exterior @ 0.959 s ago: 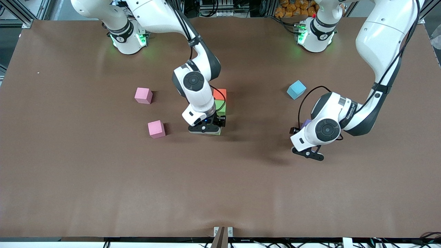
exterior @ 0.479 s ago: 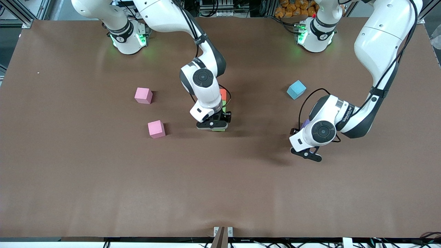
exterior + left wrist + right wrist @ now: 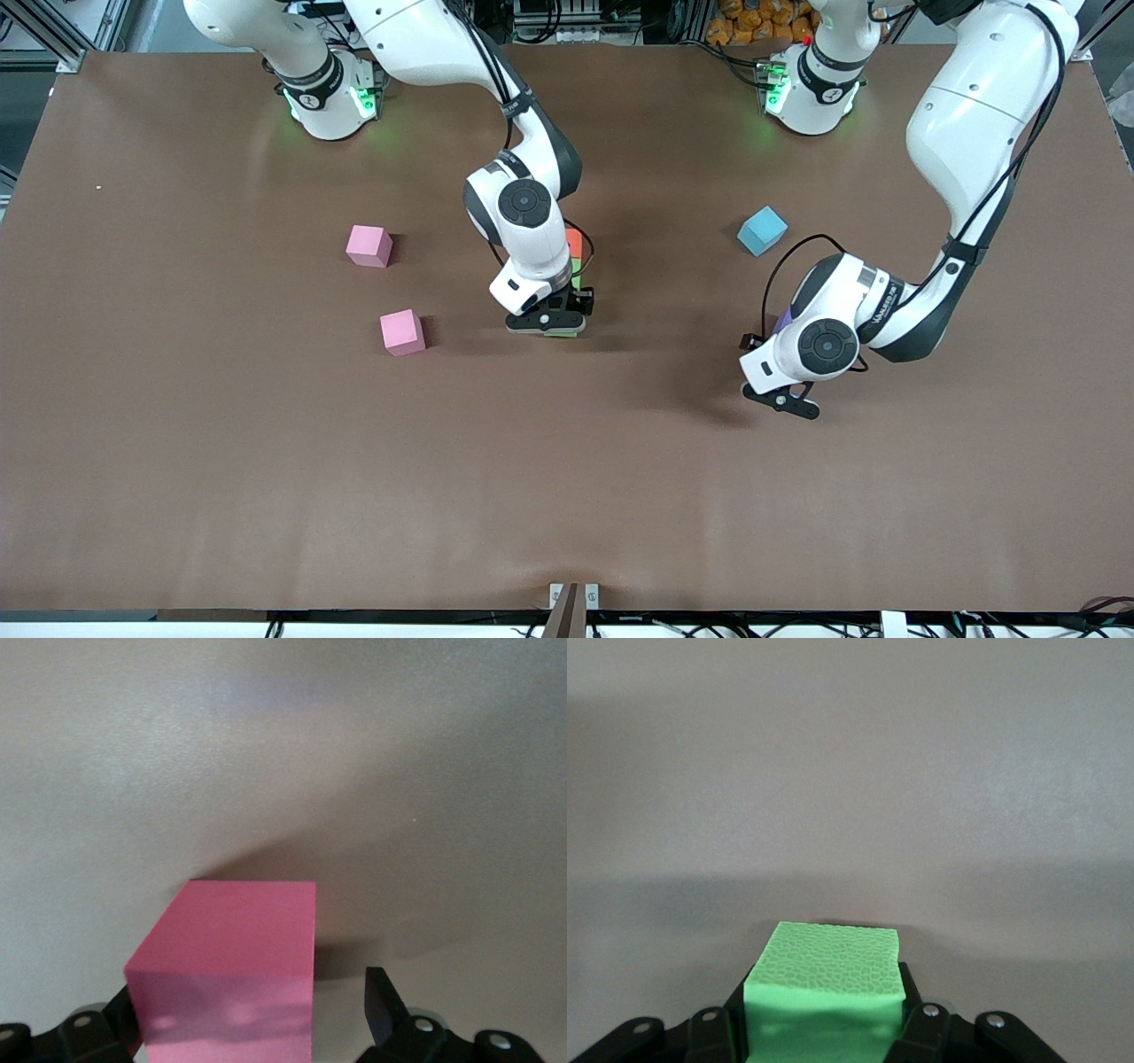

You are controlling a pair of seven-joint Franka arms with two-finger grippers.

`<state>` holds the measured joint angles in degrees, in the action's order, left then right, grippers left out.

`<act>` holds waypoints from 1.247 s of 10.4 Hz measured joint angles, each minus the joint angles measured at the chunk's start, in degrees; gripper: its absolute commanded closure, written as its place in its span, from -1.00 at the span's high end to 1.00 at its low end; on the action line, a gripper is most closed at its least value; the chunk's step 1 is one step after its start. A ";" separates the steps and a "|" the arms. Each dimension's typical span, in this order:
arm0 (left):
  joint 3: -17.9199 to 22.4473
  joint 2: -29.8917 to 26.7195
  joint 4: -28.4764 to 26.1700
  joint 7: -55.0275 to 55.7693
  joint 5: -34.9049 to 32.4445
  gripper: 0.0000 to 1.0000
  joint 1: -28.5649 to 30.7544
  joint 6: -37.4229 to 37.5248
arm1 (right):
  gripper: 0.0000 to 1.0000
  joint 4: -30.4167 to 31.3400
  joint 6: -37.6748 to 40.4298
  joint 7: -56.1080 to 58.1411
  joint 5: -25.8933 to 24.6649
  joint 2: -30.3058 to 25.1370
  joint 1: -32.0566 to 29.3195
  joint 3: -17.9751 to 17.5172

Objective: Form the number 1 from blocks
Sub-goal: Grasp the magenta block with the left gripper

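The right gripper (image 3: 547, 326) is clamping a green block (image 3: 824, 997) low over the worktop (image 3: 177, 461), its wrist hiding most of the orange block (image 3: 574, 241). The left gripper (image 3: 252, 1014) is standing with jaws wide around the purple block (image 3: 226, 970), mostly hidden in the front view and barely peeking out.

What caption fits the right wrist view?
Right tool shut on a green block above the bare brown table.

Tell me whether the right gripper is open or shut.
Shut: the right gripper clamps a green block, its fingers pressed against both sides in the right wrist view.
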<state>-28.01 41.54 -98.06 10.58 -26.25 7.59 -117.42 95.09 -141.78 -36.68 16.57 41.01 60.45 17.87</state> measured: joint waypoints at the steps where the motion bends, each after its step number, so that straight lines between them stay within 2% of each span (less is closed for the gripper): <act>1: 0.41 0.09 0.15 -1.48 -0.01 -0.99 0.05 -0.01 | 0.04 0.00 0.00 -0.23 -0.01 0.28 0.32 0.00; 4: 1.26 0.09 0.92 -5.38 -0.02 -1.00 0.62 -0.02 | 0.16 0.09 0.11 -0.60 -0.04 0.54 0.75 0.00; 5: 1.21 0.09 1.05 -5.38 -0.02 -1.00 0.60 -0.05 | 0.39 0.10 0.31 -0.62 -0.05 0.55 0.79 0.00; 6: 1.15 0.09 1.23 -5.38 -0.02 -1.00 0.50 -0.10 | 0.99 0.10 0.50 -0.71 -0.05 0.55 0.92 0.00; 10: 0.46 0.03 2.14 -2.42 -0.02 -1.00 0.10 -0.11 | 1.00 0.08 0.53 -2.30 -0.06 0.52 1.12 0.08; 13: -2.55 -0.31 2.15 4.49 -0.02 -1.00 -0.30 1.11 | 1.00 0.65 0.45 -3.33 -0.06 -2.49 -0.71 1.06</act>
<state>-30.56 41.23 -95.90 15.07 -26.27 7.29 -116.31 95.74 -141.33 -40.01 16.51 38.52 59.74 18.93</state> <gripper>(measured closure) 0.379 0.000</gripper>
